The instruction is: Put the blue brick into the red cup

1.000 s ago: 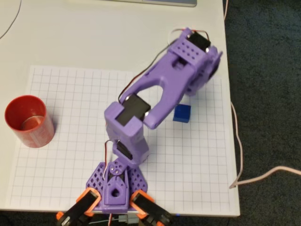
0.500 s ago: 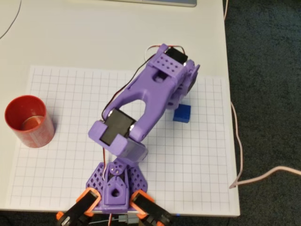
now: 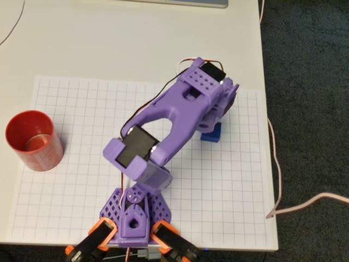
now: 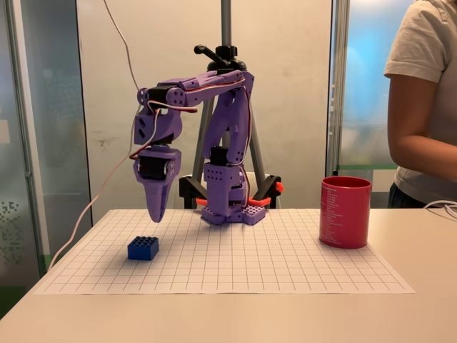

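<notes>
The jaws (image 4: 156, 214) hang closed and empty, just above the brick (image 4: 143, 248); the cup (image 4: 345, 211) stands well apart.

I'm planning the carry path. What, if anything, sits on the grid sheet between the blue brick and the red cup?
Nothing loose. In the fixed view the blue brick and red cup stand apart with bare grid sheet between them. The arm's own base stands at the sheet's edge, beside that line. The claw hangs above the brick.

We see the purple arm (image 4: 214, 107) bent over at the elbow, its forearm reaching out level and the wrist turned straight down. The claw (image 4: 156, 207) hangs above the surface, fingers together in a point.
</notes>
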`<action>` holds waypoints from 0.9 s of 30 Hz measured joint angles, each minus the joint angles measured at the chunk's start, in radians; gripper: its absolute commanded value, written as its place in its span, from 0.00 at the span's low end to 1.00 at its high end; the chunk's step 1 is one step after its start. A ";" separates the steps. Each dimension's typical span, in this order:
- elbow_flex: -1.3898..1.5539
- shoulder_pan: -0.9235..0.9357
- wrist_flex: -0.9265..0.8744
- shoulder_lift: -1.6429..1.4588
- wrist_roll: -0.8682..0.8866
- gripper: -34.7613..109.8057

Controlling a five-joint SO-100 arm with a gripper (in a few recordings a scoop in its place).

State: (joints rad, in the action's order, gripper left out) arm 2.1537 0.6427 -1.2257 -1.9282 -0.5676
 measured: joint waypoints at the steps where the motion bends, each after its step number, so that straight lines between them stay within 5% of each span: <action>1: 0.000 -0.003 0.008 0.000 0.000 0.37; 4: 0.000 0.009 0.015 0.000 -0.014 0.69; 5: 0.000 0.020 0.015 0.000 -0.009 0.72; 27: 0.166 0.072 0.106 0.017 -0.176 0.73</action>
State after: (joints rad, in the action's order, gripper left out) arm 2.3194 0.7148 -1.1198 -1.9113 -0.7440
